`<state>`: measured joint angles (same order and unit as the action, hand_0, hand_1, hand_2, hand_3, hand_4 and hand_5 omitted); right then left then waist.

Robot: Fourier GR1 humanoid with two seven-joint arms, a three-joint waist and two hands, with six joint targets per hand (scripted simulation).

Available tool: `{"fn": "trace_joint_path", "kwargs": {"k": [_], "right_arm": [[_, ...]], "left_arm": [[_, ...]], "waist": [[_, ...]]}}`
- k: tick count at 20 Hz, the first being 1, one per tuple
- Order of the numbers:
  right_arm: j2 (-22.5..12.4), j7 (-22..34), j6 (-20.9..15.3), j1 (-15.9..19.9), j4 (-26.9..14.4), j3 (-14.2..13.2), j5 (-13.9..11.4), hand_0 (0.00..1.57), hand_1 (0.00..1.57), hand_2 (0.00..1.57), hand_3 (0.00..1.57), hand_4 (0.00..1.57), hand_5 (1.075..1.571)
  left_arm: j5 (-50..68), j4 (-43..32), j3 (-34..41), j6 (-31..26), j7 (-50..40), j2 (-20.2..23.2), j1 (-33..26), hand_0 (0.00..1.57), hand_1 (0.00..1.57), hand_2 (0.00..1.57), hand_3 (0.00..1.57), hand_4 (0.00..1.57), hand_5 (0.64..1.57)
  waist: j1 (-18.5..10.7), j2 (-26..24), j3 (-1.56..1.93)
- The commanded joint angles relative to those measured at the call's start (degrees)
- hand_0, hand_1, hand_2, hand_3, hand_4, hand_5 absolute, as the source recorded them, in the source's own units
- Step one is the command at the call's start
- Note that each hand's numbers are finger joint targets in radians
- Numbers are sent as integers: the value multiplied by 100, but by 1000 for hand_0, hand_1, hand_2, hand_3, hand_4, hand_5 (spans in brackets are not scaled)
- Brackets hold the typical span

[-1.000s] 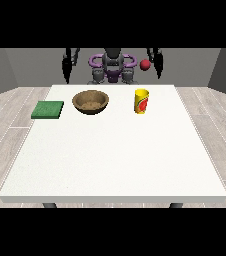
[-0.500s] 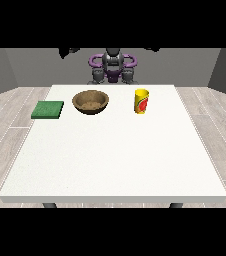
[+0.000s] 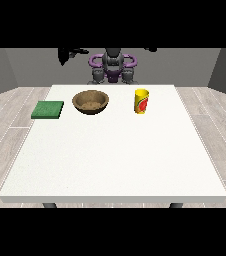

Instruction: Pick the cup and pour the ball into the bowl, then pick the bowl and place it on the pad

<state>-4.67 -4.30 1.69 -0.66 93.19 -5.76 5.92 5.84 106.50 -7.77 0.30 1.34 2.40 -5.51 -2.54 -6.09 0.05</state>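
Note:
A yellow cup (image 3: pixel 141 101) with a red mark stands upright on the white table (image 3: pixel 115 155), at the far right of centre. Left of it sits a brown wooden bowl (image 3: pixel 90 102), and a flat green pad (image 3: pixel 48 109) lies further left. No ball shows in this view, and the inside of the cup is hidden. The robot's arms are raised and spread wide behind the table. The hand at the view's left (image 3: pixel 68 52) hangs high above the far edge. Only a sliver of the hand at the view's right (image 3: pixel 151 49) shows at the top. Both are far from the objects.
The robot's torso (image 3: pixel 113 67) stands behind the table's far edge. The pad, bowl and cup line up along the far part of the table, and the table's near half shows white surface. Grey wooden floor surrounds the table.
Both arms have risen higher. A red ball seen near the hand at the view's right one second ago no longer shows. Cup, bowl and pad have not moved.

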Motion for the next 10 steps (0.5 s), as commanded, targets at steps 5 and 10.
{"fn": "trace_joint_path", "kwargs": {"k": [5,10], "right_arm": [[-78,-273,52,1097,-424,-37,-8,0,0,0,0,0,1564],[-313,-1131,359,1191,-989,-299,16,0,0,0,0,0,1560]], "left_arm": [[-300,-1112,611,-13,910,208,1176,0,0,0,0,0,1317],[-104,-1846,1345,-283,1315,735,1731,0,0,0,0,0,1255]], "waist": [[234,1400,-6],[318,1846,-5]]}}
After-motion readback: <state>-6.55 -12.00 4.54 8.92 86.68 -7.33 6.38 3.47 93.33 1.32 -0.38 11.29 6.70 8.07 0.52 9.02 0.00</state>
